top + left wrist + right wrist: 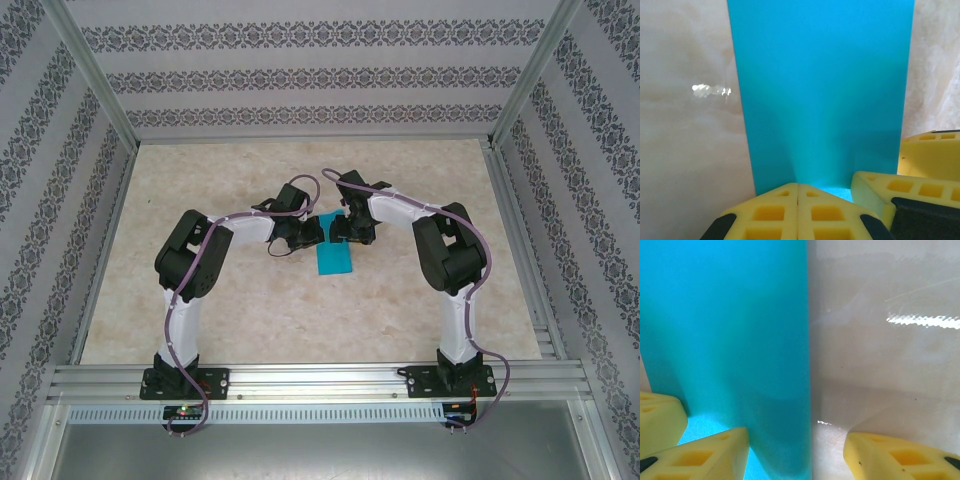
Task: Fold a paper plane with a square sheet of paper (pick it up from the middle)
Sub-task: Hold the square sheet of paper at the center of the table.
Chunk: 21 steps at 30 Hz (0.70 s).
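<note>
The turquoise square sheet of paper lies mid-table as a narrow rectangle, its far end under both grippers. In the left wrist view the paper runs away from the jaws, and its near end rises in a pinched ridge to my left gripper. That gripper's yellow pads are pressed together on it. My right gripper is open and straddles the sheet's right edge, with one finger over the paper and the other over bare table. In the top view the left gripper and right gripper nearly touch.
The beige marbled tabletop surrounds the paper. Aluminium frame rails and patterned walls enclose the table. A right finger crowds in close beside the left jaws.
</note>
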Each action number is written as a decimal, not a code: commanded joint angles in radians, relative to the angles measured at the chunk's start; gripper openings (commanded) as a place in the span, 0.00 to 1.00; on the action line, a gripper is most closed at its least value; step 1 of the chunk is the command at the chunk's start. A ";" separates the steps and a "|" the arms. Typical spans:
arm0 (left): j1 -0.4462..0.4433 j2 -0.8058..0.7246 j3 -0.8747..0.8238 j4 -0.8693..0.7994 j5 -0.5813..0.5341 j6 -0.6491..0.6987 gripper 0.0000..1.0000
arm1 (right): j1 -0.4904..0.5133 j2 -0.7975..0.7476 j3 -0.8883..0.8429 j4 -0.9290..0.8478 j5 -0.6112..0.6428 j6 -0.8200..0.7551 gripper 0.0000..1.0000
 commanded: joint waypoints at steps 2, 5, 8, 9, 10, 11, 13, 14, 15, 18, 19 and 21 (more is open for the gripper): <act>-0.008 0.012 0.003 -0.127 -0.047 0.039 0.06 | 0.017 0.120 -0.074 0.052 -0.020 0.012 0.58; -0.008 0.027 0.007 -0.192 -0.080 0.052 0.06 | 0.007 0.041 -0.089 0.080 -0.055 0.048 0.58; -0.008 0.044 0.015 -0.246 -0.115 0.065 0.05 | -0.012 -0.092 -0.124 0.145 -0.076 0.098 0.59; -0.007 0.051 0.017 -0.255 -0.117 0.067 0.05 | -0.016 -0.136 -0.126 0.153 -0.069 0.103 0.61; -0.007 0.056 0.018 -0.256 -0.117 0.069 0.05 | -0.020 -0.174 -0.128 0.161 -0.066 0.105 0.61; -0.008 0.061 0.020 -0.256 -0.112 0.069 0.05 | -0.023 -0.205 -0.129 0.168 -0.063 0.106 0.62; -0.008 0.070 0.022 -0.256 -0.109 0.065 0.05 | -0.024 -0.254 -0.132 0.182 -0.069 0.093 0.62; -0.007 0.073 0.023 -0.259 -0.107 0.064 0.05 | -0.024 -0.268 -0.132 0.182 -0.075 0.086 0.62; -0.008 0.077 0.024 -0.259 -0.106 0.065 0.05 | -0.022 -0.277 -0.131 0.182 -0.090 0.076 0.61; -0.008 0.086 0.027 -0.262 -0.105 0.064 0.04 | -0.015 -0.276 -0.132 0.193 -0.146 0.053 0.50; -0.007 0.087 0.027 -0.265 -0.106 0.064 0.04 | -0.008 -0.268 -0.132 0.199 -0.164 0.051 0.44; -0.007 0.090 0.027 -0.268 -0.109 0.061 0.04 | 0.002 -0.244 -0.121 0.203 -0.194 0.047 0.33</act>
